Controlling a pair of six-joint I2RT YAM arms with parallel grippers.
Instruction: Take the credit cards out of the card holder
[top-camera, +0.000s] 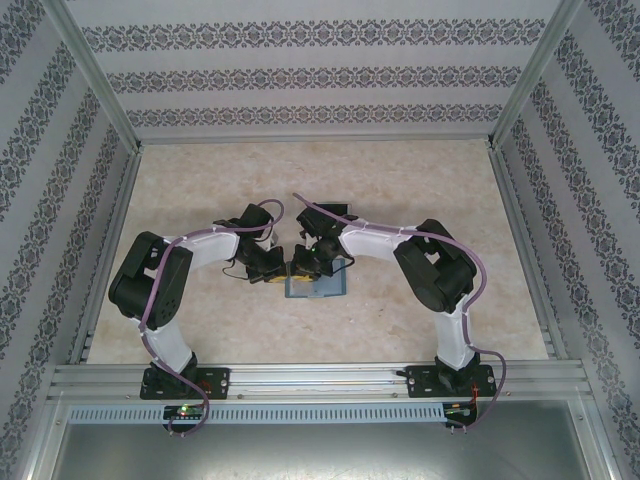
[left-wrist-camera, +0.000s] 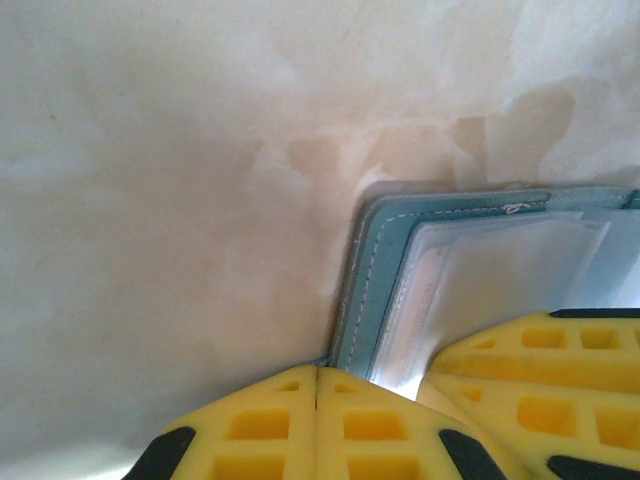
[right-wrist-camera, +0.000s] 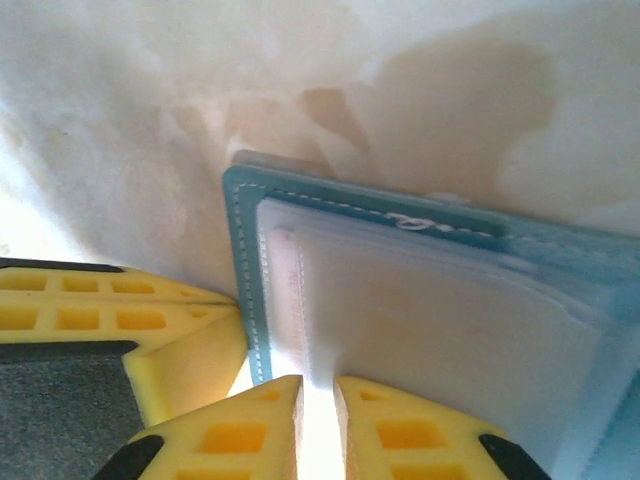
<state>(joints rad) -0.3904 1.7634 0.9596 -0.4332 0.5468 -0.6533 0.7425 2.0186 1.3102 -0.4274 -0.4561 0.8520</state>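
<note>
The beige marbled table (top-camera: 420, 190) carries two black-and-white arms, the left arm (top-camera: 165, 275) and the right arm (top-camera: 430, 265), bent inward to meet near its middle. There, a little closer to the near edge than the far one, the small teal-blue soft card holder (top-camera: 318, 287) lies opened flat with its clear inner pockets up. A pale pinkish card (right-wrist-camera: 430, 330) shows through one pocket. The left gripper (left-wrist-camera: 316, 400) has its yellow fingers pressed together at the holder's stitched left edge. The right gripper (right-wrist-camera: 318, 410) stands a narrow slit apart at the pocket's edge, and I cannot tell whether it pinches anything.
</note>
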